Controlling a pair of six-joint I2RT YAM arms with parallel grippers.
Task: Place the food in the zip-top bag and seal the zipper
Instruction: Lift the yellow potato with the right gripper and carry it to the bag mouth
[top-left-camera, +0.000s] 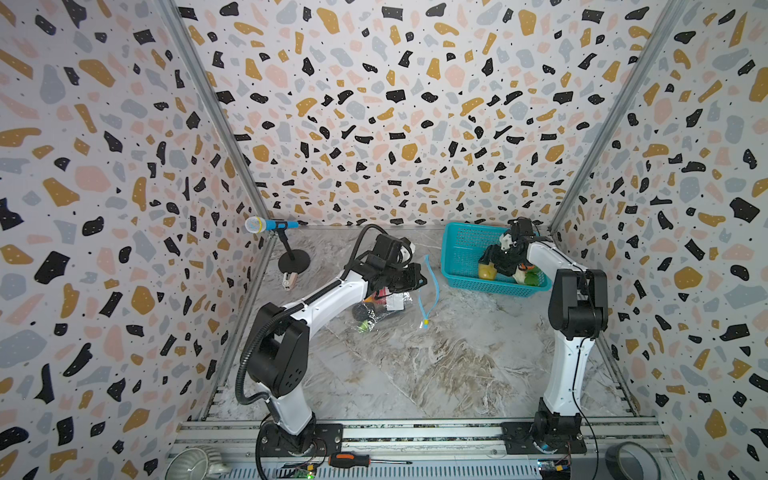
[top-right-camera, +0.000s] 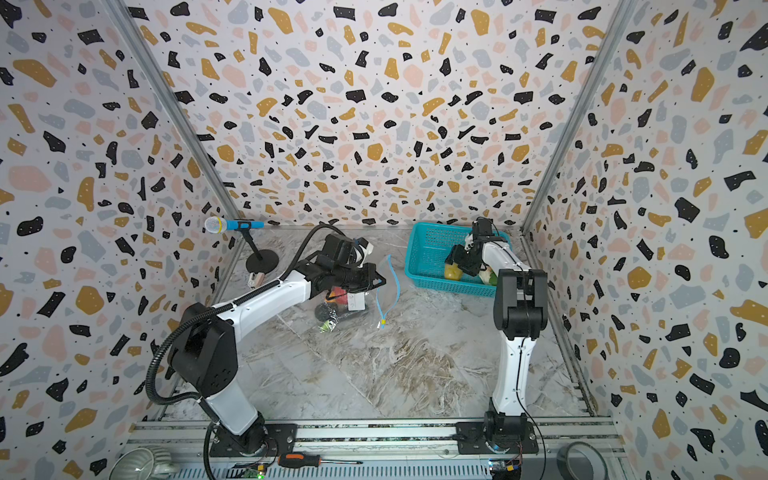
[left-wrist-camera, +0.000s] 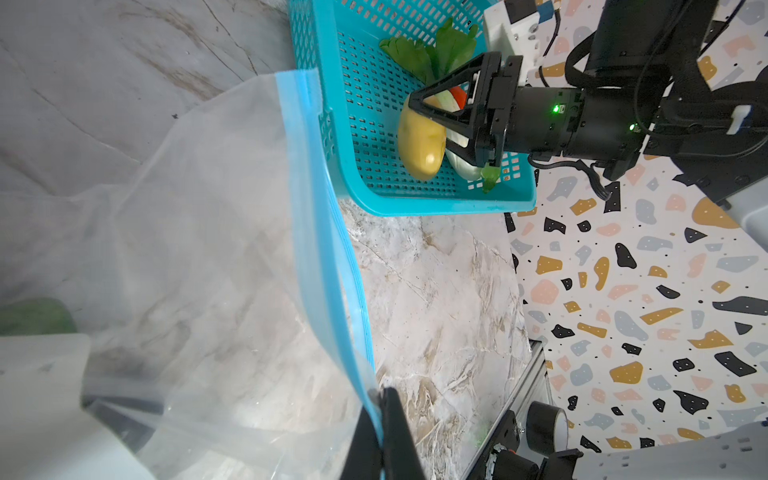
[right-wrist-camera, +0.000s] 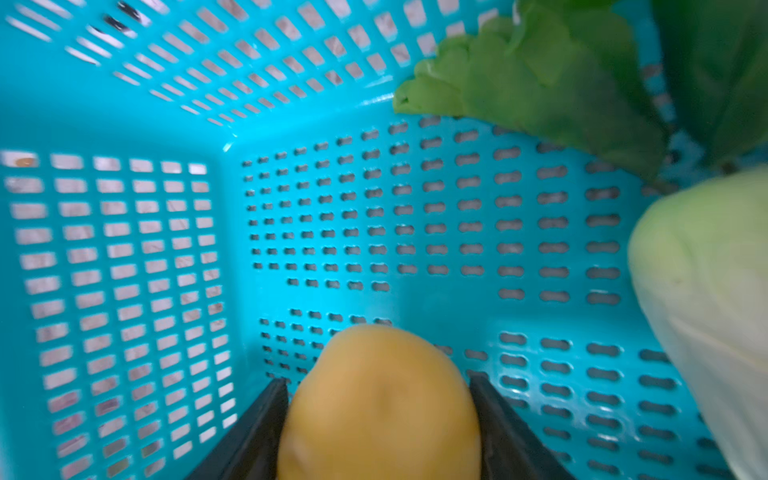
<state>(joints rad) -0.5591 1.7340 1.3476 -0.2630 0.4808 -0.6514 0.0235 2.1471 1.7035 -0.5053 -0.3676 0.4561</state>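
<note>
bag (top-left-camera: 390, 318) lies just beside the basket (top-left-camera: 461, 253), some food (top-left-camera: 365, 313) already inside. left gripper (left-wrist-camera: 380, 411) pinches its blue zipper edge (left-wrist-camera: 328, 266), likely holding the mouth open. right gripper (right-wrist-camera: 378, 390), down in the basket, clamps the yellow piece (left-wrist-camera: 419, 141) for lifting.

teal basket (top-left-camera: 459, 255), yellow piece (right-wrist-camera: 378, 407), light-blue zipper (left-wrist-camera: 328, 266)

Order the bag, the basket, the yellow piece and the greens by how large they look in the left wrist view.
1. The bag, though it is nearest the camera.
2. The basket.
3. The yellow piece and the greens: about alike; the greens are partly hidden, so unranked.
</note>
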